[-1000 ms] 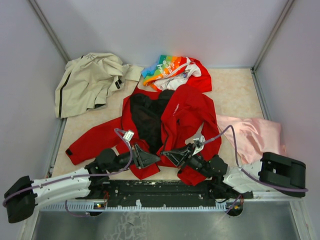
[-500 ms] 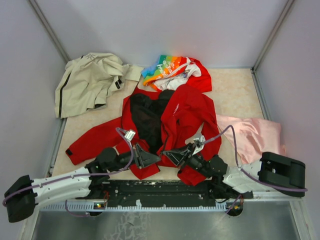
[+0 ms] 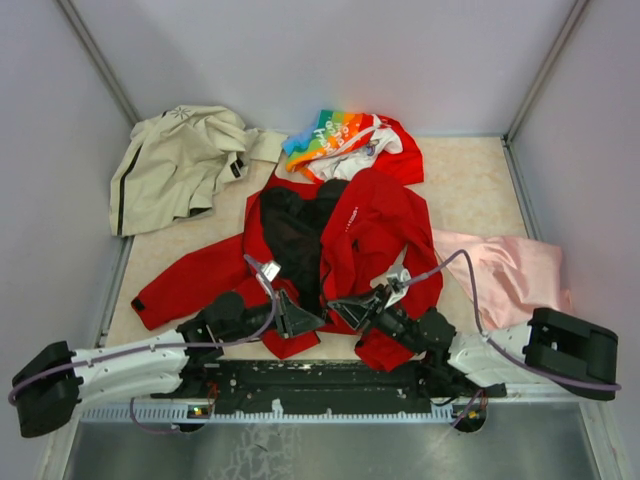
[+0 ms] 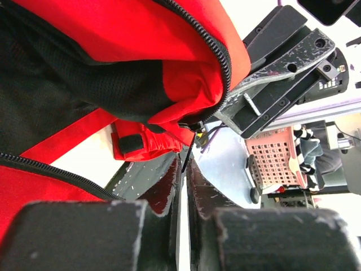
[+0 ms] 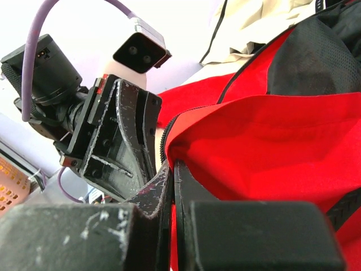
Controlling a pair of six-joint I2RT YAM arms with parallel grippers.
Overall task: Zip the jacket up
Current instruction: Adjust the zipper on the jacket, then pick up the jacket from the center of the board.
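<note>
At the near edge of the table (image 3: 470, 180), my left gripper (image 3: 318, 322) is pinched almost together on a thin black sliver at the bottom end of the zipper (image 4: 225, 68). My right gripper (image 3: 333, 303), nearly tip to tip with it, is clamped tight on red fabric beside that. Both hold the jacket (image 3: 375, 225), which lies open mid-table, black lining showing, one sleeve stretched to my left. A pink cloth (image 3: 505, 270) lies at my right. Farther back are a beige jacket (image 3: 180, 160) and a rainbow-printed garment (image 3: 335, 135) touching the red collar.
</note>
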